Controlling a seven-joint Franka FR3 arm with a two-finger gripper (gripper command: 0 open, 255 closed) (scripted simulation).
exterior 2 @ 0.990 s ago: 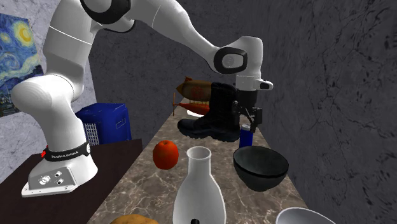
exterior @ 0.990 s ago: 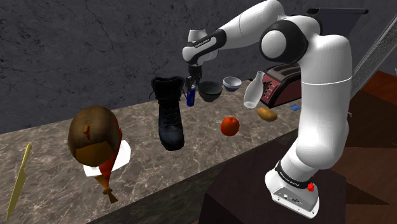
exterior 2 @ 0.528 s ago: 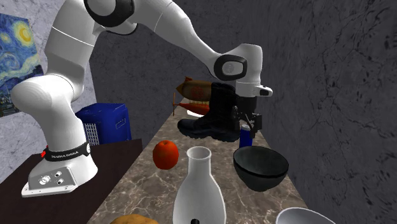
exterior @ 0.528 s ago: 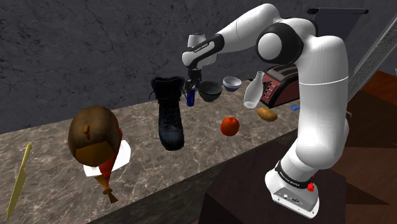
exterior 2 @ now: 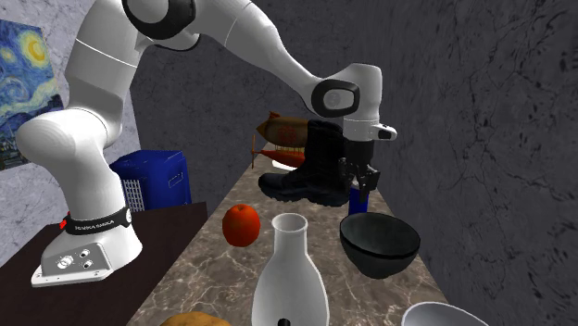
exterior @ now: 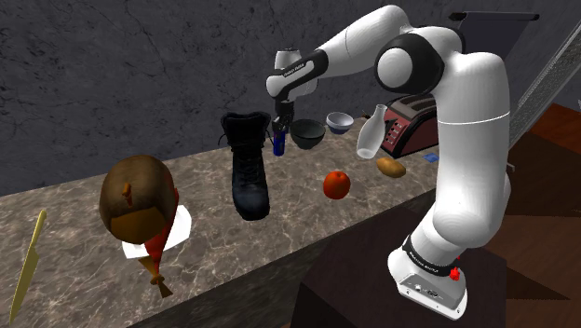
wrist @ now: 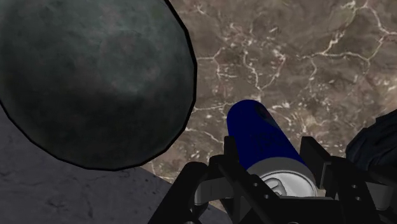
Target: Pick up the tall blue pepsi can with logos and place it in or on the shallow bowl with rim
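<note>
Standing upright on the marbled surface (wrist: 299, 57), the blue can (wrist: 262, 135) sits between the black boot (exterior: 249, 172) and the dark bowl (wrist: 89, 76), just beside both. Jaws straddle its silver top from above, one finger against each side of the can body, pinching it. Orange fruit (exterior: 336, 184) lies well apart, nearer the stand
</note>
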